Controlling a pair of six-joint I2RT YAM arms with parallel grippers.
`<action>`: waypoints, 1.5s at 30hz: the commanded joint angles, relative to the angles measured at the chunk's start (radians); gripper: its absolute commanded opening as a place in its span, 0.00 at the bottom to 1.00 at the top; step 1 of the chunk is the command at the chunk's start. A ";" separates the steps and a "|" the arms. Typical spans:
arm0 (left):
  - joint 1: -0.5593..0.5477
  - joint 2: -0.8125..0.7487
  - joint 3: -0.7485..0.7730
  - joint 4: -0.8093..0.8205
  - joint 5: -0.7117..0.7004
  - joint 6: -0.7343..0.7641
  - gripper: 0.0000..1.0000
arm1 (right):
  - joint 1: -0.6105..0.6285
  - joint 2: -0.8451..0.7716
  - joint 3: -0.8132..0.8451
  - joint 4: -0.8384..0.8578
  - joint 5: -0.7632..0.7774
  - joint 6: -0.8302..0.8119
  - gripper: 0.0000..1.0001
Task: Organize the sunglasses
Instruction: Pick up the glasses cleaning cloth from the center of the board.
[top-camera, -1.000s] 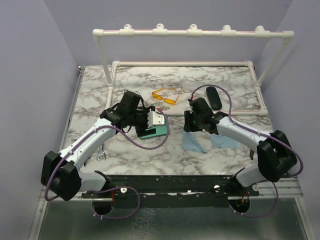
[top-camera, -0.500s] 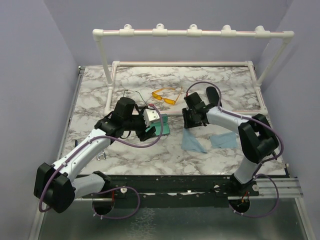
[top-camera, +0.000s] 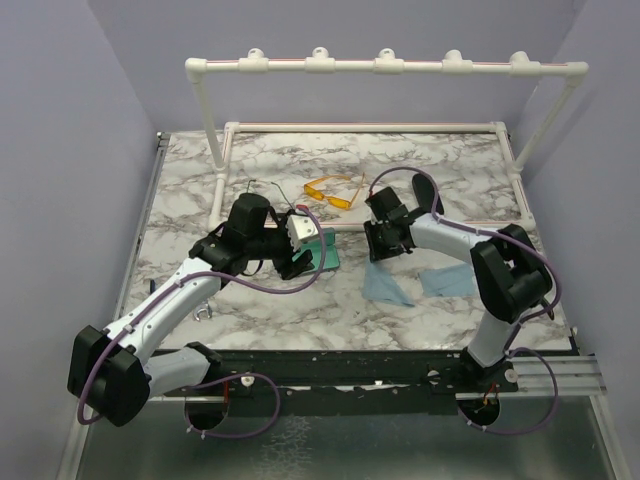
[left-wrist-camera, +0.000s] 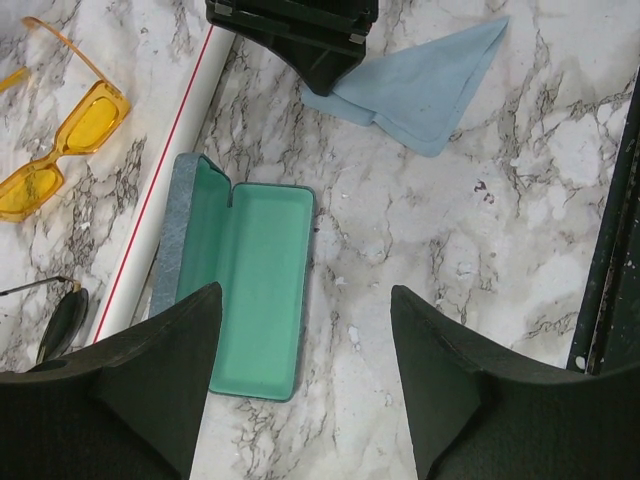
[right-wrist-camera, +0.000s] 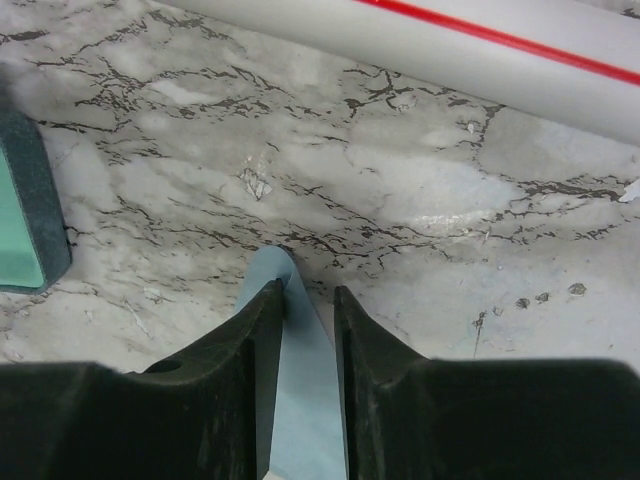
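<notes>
Over the middle of the worktop (top-camera: 190, 200), the left hand (left-wrist-camera: 305, 292) hangs with its fingers wide apart and nothing between them. Directly beneath it lies the grey-blue case (left-wrist-camera: 255, 290), open, with its green lining facing up. At 3 o'clock from this hand in the top view, the right hand (right-wrist-camera: 308, 295) is low over the marble. Its fingers (right-wrist-camera: 255, 340) stand narrowly apart, and the corner of a blue cloth (right-wrist-camera: 300, 400) fills the gap. I cannot tell whether they are pinching it. A second blue cloth (top-camera: 445, 282) lies flat at 4 o'clock from that hand, apart from the first.

A white pipe (left-wrist-camera: 170, 190) with a red line runs along the worktop just beyond the case. Both pairs lie on its far side. The yellow-orange sunglasses (top-camera: 330, 193) rest at 12 to 1 o'clock from the left hand, arms unfolded. The dark wire-framed pair (left-wrist-camera: 60, 318) lies close to the pipe at 11 o'clock from that hand. A black oval case (top-camera: 425, 192) sits at 1 o'clock from the right hand.
</notes>
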 joint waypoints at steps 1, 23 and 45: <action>-0.004 -0.017 -0.015 0.021 0.012 -0.008 0.70 | -0.001 0.021 0.007 -0.026 -0.041 -0.023 0.29; -0.022 -0.119 -0.150 0.313 0.020 -0.345 0.67 | 0.010 -0.466 -0.056 0.101 -0.596 -0.266 0.01; -0.073 -0.141 -0.149 0.445 0.131 -0.253 0.74 | 0.018 -0.628 -0.040 0.290 -0.955 -0.257 0.01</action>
